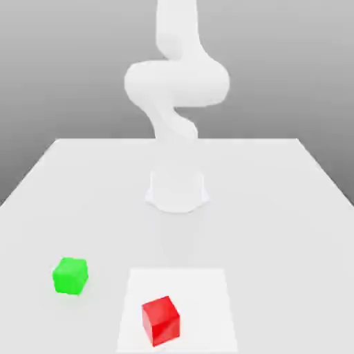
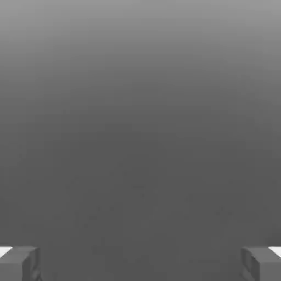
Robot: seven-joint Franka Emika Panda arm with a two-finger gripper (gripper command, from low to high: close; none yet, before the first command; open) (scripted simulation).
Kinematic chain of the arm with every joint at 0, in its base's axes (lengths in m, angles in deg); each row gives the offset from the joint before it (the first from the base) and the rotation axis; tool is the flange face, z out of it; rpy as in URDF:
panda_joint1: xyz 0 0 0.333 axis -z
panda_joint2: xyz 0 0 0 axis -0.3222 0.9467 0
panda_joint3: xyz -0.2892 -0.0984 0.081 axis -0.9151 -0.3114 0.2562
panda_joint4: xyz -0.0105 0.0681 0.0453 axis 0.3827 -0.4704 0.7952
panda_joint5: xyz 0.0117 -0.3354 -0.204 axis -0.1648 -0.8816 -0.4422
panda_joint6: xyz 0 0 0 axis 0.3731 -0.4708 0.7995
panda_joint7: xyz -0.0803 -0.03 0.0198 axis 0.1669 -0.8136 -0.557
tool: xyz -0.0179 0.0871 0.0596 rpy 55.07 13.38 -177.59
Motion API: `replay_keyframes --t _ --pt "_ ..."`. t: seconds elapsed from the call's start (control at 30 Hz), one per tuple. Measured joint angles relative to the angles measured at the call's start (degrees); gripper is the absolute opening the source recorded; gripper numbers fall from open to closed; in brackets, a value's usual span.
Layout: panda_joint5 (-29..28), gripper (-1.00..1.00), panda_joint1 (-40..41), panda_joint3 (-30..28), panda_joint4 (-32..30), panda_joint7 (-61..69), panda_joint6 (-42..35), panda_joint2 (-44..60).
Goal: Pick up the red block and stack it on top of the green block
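Note:
The red block (image 1: 160, 320) sits on the white table near the front edge, a little to the exterior view's left of centre. Further toward the exterior view's left and slightly farther back rests the green block (image 1: 70, 275), well apart from the red one. In the hand view my gripper (image 2: 140, 263) is open: its two grey fingertips (image 2: 22, 264) stand far apart with nothing between them, facing a plain grey background.
The white arm rises from its round base (image 1: 178, 190) at the middle of the table (image 1: 276, 207) and bends upward out of the picture. A brighter square patch (image 1: 200, 290) on the tabletop lies under the red block.

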Motion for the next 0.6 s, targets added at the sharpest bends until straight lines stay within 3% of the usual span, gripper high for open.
replay_keyframes --t 0.6 --pt "4.04 0.0 -4.75 -6.57 -9.21 22.47 15.71 37.76"
